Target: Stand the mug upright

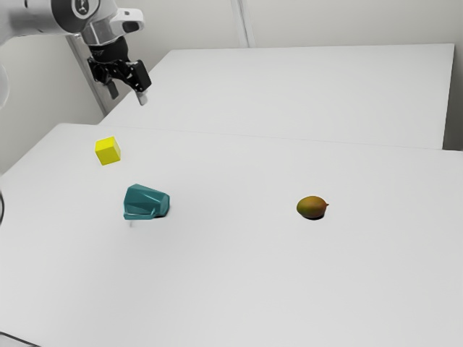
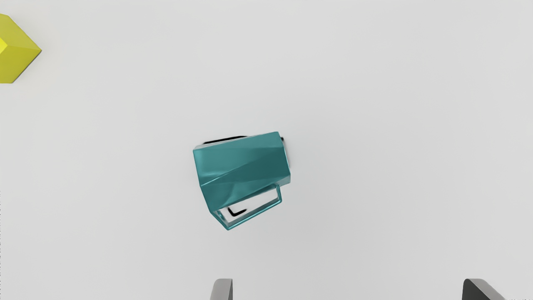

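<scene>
Teal faceted mug found lying on its side on the white table, not upright. Its wider end is turned toward the exterior view's left, its narrower end toward the exterior view's right. The handle, an angular loop, is seen in the wrist view along the flank nearest the fingertips; in the exterior view it is turned toward the camera. Small dark patches of shadow noted beside the body and inside the loop.

Yellow cube recorded near the mug, farther from the exterior camera and a little toward the exterior view's left; mug and cube stand apart. In the wrist view the cube is cut off by the picture's edge.

Mango, green to orange-brown with a small reddish tip, sighted on the table well apart from the mug, toward the exterior view's right.

Black gripper observed raised above the table, beyond the cube as seen by the exterior camera, carried by the white arm. Its two fingers are spread wide, both clear of the mug. Behind the table, a second white surface is noted.
</scene>
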`<act>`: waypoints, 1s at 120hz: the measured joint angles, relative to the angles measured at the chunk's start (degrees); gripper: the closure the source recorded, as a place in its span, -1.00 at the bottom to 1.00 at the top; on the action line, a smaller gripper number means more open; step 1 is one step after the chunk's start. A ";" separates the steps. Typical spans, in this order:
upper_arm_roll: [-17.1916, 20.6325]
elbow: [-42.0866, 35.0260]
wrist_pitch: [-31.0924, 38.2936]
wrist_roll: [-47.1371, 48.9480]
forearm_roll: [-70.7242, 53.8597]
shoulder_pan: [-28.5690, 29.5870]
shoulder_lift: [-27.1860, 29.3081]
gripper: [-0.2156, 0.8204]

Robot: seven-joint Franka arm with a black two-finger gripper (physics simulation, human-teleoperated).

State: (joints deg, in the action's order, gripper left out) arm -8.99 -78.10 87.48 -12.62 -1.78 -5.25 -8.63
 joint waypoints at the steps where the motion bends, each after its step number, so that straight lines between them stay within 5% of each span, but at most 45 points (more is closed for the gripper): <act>1: 0.00 -0.01 0.03 -0.11 0.00 0.00 0.01 -0.58; 12: -0.53 -0.72 0.31 -1.20 0.94 0.01 0.00 -0.58; 43: -11.45 -6.67 -1.54 -4.02 22.57 4.18 -5.64 -0.58; 75: 1.72 -7.77 -4.32 -8.83 36.77 25.83 -16.74 -0.58; 120: 3.49 -9.16 -2.87 -16.95 41.36 32.26 -25.66 -0.57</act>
State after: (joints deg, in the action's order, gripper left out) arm -5.50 -87.26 84.61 -29.56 39.58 27.01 -34.29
